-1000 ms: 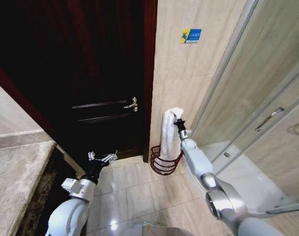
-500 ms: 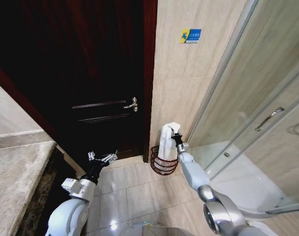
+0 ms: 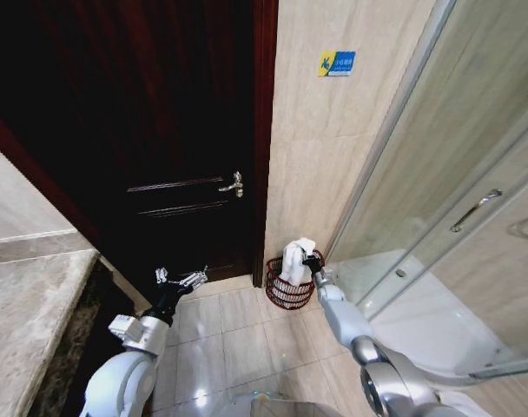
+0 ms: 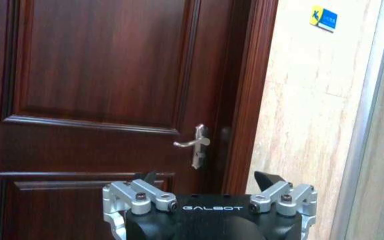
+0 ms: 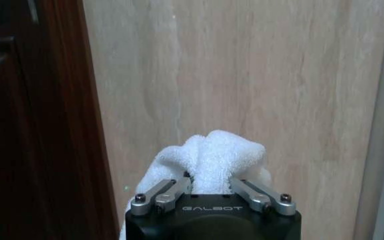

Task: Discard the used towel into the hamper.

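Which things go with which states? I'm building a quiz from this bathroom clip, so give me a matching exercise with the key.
Column one:
1. towel
2. hamper
3. left hand
4. door handle

Column two:
A. on the dark wooden door, untouched
B. white, gripped by the right hand, lower part inside the basket
C. open and holding nothing, low in front of the door
D. reddish-brown wire, on the tiled floor against the wall by the door frame

Pairs: 1-B, 2-D, 3-C, 4-A
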{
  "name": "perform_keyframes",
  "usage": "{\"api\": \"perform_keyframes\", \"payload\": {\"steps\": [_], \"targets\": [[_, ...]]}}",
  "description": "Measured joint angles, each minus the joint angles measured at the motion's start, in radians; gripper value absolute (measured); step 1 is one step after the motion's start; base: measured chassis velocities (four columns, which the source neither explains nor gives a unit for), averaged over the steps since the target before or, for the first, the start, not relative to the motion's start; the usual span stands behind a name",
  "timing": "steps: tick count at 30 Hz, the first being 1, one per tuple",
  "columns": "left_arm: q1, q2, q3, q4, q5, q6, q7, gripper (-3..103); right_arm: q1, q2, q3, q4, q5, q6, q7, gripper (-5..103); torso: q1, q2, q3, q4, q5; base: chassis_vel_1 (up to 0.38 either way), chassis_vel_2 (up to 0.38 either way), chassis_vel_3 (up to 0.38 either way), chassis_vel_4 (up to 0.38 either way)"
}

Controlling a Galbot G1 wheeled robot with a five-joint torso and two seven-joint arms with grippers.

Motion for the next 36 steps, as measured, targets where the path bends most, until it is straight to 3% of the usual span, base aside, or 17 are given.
{"api": "perform_keyframes", "payload": {"steps": [14, 36], "targets": [[0.0, 0.0, 0.0, 0.0, 0.0, 0.0, 0.0, 99, -0.015, -0.007, 0.017, -0.05, -0.031, -0.056, 0.0, 12, 0.0, 0.0, 0.0, 0.0, 0.0, 0.0, 0.0, 0.0, 0.0], [0.0, 0.0, 0.0, 0.0, 0.0, 0.0, 0.0, 99, -0.067, -0.026, 0.028, 0.029, -0.05, -0.061, -0.001, 12, 0.001, 0.0, 0.0, 0.0, -0.0001, -0.04, 0.034, 0.039, -0.037]]}}
